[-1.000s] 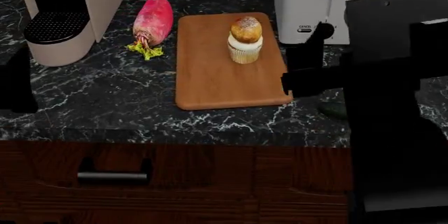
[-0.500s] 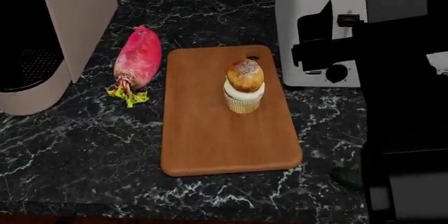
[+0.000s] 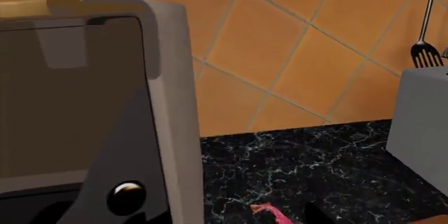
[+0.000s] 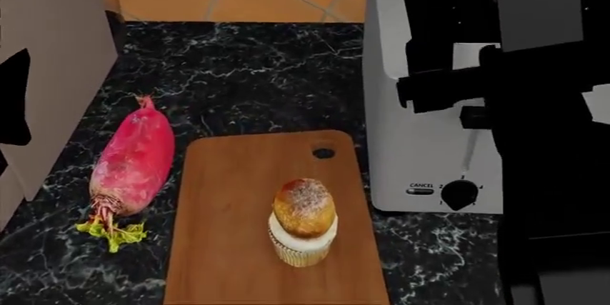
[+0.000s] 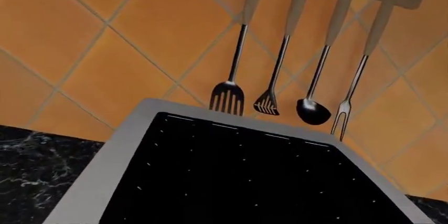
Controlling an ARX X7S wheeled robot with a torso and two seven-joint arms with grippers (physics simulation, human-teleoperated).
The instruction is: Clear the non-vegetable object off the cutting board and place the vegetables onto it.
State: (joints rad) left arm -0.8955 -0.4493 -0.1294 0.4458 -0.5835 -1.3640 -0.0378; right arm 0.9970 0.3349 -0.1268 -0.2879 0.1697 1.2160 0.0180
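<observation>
The small golden-topped, white-frosted cupcake (image 4: 303,222) is sitting upright on the brown wooden cutting board (image 4: 228,205), lying below and left of the nearer black right gripper (image 4: 419,94), whose jaw state I cannot tell.

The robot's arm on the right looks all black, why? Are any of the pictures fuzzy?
Head view: the right arm is an unlit, near-black shape, so no detail shows; the cupcake, radish and board are evenly lit and sharp. Left wrist view: the coffee machine fills the left part of the frame with soft, smooth shading. Right wrist view: the hanging utensils look crisp, nothing blurred.
</observation>
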